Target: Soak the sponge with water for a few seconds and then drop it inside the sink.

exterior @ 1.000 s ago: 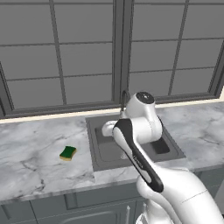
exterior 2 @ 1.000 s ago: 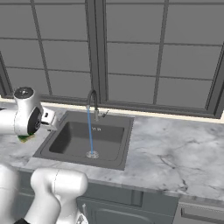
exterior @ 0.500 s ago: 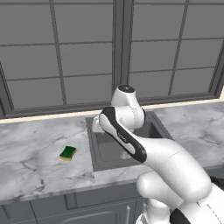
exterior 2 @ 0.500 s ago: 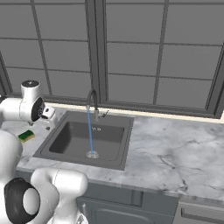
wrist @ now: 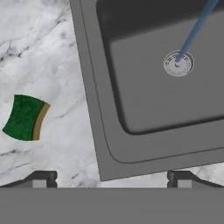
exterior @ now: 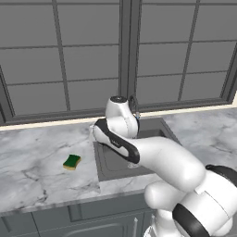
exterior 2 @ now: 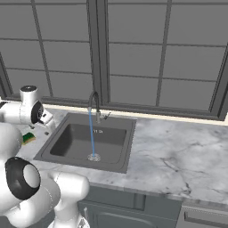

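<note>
Water (exterior 2: 92, 141) streaming from faucet (exterior 2: 94, 103) onto drain (exterior 2: 93, 156), sponge (exterior 2: 29, 137) beside sink (exterior 2: 116, 164)

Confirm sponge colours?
Green top over a yellow-brown lower layer; the sponge shows best in the hand view, lying on the marble counter.

The sponge (exterior: 71, 162), green on top with a yellow layer beneath, lay flat on the marble bench (exterior: 32, 157), apart from the sink's left rim. The sink (exterior 2: 67, 142) was a dark grey recessed basin. The water (exterior 2: 92, 140) fell from the curved faucet (exterior 2: 94, 103) as a thin blue stream onto the round metal drain (wrist: 178, 63).
</note>
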Available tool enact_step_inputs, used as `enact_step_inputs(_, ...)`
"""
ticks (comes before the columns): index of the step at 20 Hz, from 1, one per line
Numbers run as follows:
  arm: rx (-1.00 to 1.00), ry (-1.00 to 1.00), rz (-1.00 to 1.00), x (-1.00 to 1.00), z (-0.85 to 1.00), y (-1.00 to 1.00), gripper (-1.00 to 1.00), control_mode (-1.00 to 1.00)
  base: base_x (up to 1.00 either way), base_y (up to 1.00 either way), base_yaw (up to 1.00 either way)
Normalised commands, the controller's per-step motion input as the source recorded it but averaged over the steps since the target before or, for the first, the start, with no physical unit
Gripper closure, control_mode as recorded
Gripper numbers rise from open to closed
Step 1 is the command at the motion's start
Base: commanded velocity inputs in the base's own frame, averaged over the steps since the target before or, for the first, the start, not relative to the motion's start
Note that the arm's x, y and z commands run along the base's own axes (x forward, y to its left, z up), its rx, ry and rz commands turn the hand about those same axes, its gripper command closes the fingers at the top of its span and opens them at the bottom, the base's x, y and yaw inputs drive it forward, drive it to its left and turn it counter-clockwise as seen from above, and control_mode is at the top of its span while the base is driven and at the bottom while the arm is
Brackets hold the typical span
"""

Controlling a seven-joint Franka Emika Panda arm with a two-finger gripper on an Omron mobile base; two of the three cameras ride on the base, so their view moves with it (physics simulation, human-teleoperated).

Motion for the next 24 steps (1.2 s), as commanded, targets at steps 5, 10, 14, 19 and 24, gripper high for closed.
enact_step_inputs(5,0.0,0.0,-0.15,0.18,-0.4,0.17,-1.0,-1.0,0.0,0.0,0.0)
enact_step_inputs(10,0.0,0.0,-0.11,0.21,-0.28,0.22,-1.0,-1.0,0.0,0.0,0.0)
enact_step_inputs(14,0.0,0.0,-0.05,0.31,-0.21,0.39,-1.0,-1.0,0.0,0.0,0.0)
enact_step_inputs(19,0.0,0.0,0.0,0.33,-0.13,0.47,-1.0,-1.0,0.0,0.0,0.0)
enact_step_inputs(24,0.0,0.0,0.0,0.23,-0.02,0.42,-1.0,-1.0,0.0,0.0,0.0)
